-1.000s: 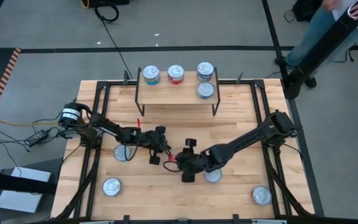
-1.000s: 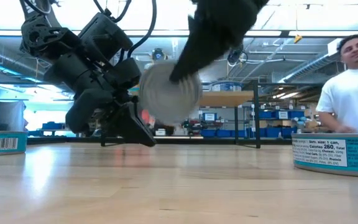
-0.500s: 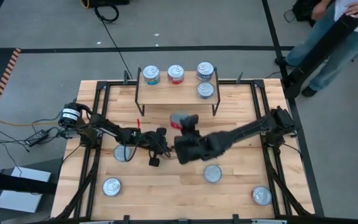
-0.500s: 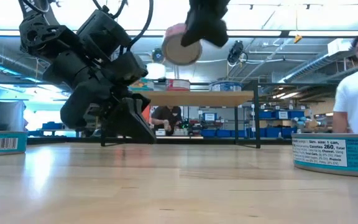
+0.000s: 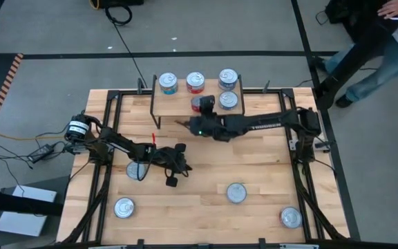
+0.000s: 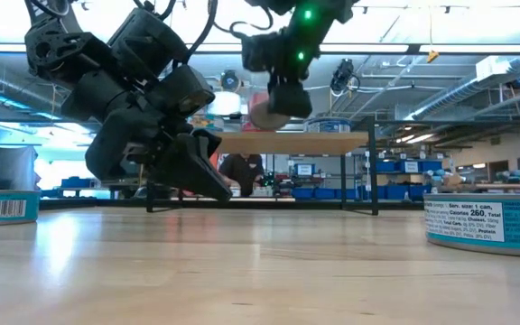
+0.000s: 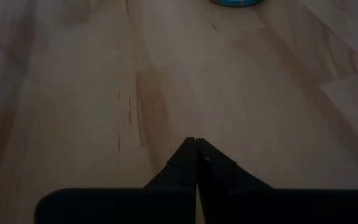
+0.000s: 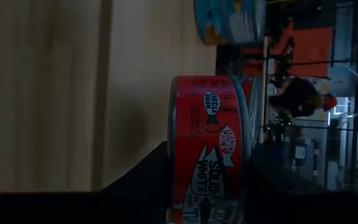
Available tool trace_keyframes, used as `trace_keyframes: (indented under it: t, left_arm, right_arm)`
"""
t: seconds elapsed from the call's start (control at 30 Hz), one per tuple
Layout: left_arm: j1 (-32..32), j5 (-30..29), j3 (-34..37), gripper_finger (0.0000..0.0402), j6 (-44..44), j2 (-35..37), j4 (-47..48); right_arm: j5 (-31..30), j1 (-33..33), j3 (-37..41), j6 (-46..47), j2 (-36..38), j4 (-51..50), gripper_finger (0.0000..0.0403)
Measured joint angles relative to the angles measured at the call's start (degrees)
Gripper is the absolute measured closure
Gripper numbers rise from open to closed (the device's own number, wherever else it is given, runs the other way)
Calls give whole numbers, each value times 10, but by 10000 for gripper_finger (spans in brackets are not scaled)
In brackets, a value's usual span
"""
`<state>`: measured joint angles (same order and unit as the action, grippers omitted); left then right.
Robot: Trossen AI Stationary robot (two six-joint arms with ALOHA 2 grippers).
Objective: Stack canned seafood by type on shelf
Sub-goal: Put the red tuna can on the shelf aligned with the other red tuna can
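1. Wooden worktop (image 5: pixel 254 162) carries the shelf (image 5: pixel 178 104) at its far edge.
2. Right hand (image 5: pixel 200 105) grips a red tin (image 8: pixel 207 152) roughly upright, over the shelf front, just beside the blue tin (image 5: pixel 228 101).
3. Left hand (image 7: pixel 196 163), fingers pressed together and holding nothing, sits low over the worktop near a loose tin (image 5: pixel 136 170).
4. More tins (image 5: pixel 235 193) lie on the worktop's near half.

A lab or workshop: exposed ceiling ducts (image 6: pixel 7 86), shelving with blue bins (image 6: pixel 404 167).
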<state>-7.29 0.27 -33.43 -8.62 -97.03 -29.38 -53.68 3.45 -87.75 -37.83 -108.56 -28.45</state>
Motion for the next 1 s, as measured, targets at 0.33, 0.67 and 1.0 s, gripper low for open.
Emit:
trace_keyframes:
  t: [0.33, 0.67, 1.0]
  left_arm:
    - [0, 0, 0, 396, -1, 0, 1]
    - [0, 0, 0, 396, -1, 0, 1]
    - [0, 0, 0, 396, -1, 0, 6]
  right_arm:
    - [52, 35, 19, 26, 0, 38, 218]
    - [73, 39, 19, 36, -1, 65, 161]
    - [140, 48, 19, 86, -1, 74, 128]
